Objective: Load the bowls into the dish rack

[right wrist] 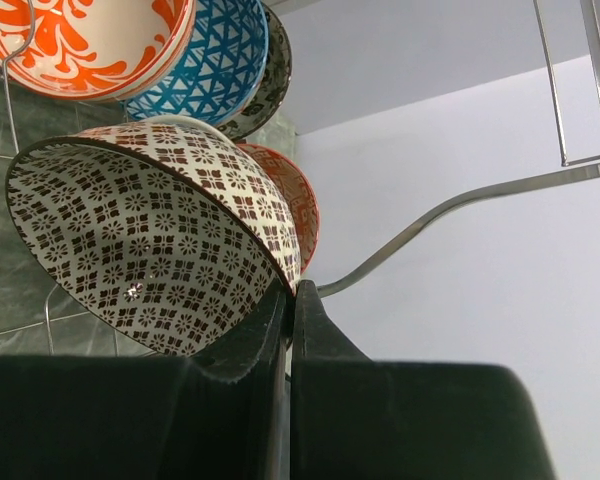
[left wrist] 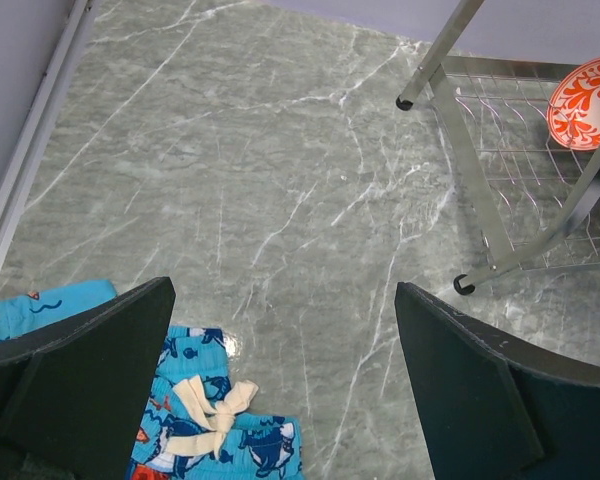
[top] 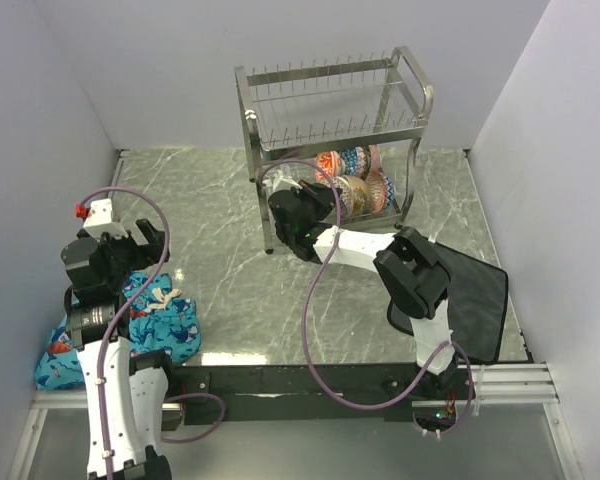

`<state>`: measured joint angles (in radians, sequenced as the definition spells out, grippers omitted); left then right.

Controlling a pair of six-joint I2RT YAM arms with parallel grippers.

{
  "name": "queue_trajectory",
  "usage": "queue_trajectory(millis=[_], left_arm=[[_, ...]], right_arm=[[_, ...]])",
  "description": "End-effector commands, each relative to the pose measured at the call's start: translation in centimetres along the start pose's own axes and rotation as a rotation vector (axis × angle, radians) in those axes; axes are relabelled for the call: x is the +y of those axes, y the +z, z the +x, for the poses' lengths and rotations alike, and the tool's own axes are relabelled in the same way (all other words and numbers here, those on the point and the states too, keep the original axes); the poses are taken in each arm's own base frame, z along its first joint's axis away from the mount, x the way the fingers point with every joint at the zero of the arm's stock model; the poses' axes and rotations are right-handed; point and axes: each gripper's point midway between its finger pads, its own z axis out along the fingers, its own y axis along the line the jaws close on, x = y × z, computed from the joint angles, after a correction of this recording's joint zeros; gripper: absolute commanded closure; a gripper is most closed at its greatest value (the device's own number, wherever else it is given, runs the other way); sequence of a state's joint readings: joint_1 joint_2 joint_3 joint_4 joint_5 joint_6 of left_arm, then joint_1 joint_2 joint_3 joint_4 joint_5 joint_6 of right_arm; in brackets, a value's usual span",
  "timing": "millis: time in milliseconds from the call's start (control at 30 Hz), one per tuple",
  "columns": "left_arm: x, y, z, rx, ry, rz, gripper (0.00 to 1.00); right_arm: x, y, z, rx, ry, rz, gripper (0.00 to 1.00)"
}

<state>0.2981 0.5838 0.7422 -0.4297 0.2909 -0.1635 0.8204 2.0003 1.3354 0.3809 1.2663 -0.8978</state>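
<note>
The steel wire dish rack (top: 330, 100) stands at the back of the table. Several patterned bowls stand on edge in its lower tier (top: 360, 165). In the right wrist view I see a red-orange bowl (right wrist: 80, 40), a blue bowl (right wrist: 215, 70), a dark bowl (right wrist: 272, 80) and a pinkish-red bowl (right wrist: 300, 200). My right gripper (right wrist: 290, 292) is shut on the rim of the brown-patterned bowl (right wrist: 150, 240), inside the lower tier (top: 330, 203). My left gripper (left wrist: 283, 290) is open and empty over the bare table, left of the rack (left wrist: 480, 200). The cream-white bowl is partly in view.
A blue fish-print cloth (top: 165, 325) with a cream tie (left wrist: 205, 415) lies under my left arm at the near left. A black mat (top: 480, 300) lies at the near right. White walls close in the table on three sides.
</note>
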Motion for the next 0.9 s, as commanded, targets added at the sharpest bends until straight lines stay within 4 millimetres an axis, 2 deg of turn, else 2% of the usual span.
queue_trajectory(millis=[0, 200, 300, 367, 500, 667, 867], left_arm=[[-0.2, -0.1, -0.8, -0.038, -0.007, 0.010, 0.01], [-0.3, 0.1, -0.5, -0.036, -0.017, 0.023, 0.01], [-1.3, 0.5, -0.1, -0.022, -0.033, 0.084, 0.01], [-2.0, 0.6, -0.3, -0.023, -0.045, 0.130, 0.01], [-2.4, 1.0, -0.9, -0.016, -0.061, 0.146, 0.00], [-2.8, 1.0, -1.0, 0.009, -0.058, 0.171, 0.01], [-2.8, 1.2, -0.5, 0.031, -0.063, 0.174, 0.01]], right_arm=[[-1.5, 0.1, 1.4, 0.089, -0.002, 0.075, 1.00], [-1.9, 0.0, 2.1, 0.095, -0.001, 0.077, 1.00], [-2.3, -0.1, 2.2, 0.095, 0.002, 0.077, 1.00], [-2.7, -0.2, 2.4, 0.101, 0.011, 0.080, 1.00], [-3.0, -0.3, 3.0, 0.124, 0.020, 0.102, 1.00], [-2.7, 0.6, 3.6, 0.159, 0.032, 0.123, 1.00], [-2.4, 1.5, 3.2, 0.197, 0.078, 0.161, 1.00]])
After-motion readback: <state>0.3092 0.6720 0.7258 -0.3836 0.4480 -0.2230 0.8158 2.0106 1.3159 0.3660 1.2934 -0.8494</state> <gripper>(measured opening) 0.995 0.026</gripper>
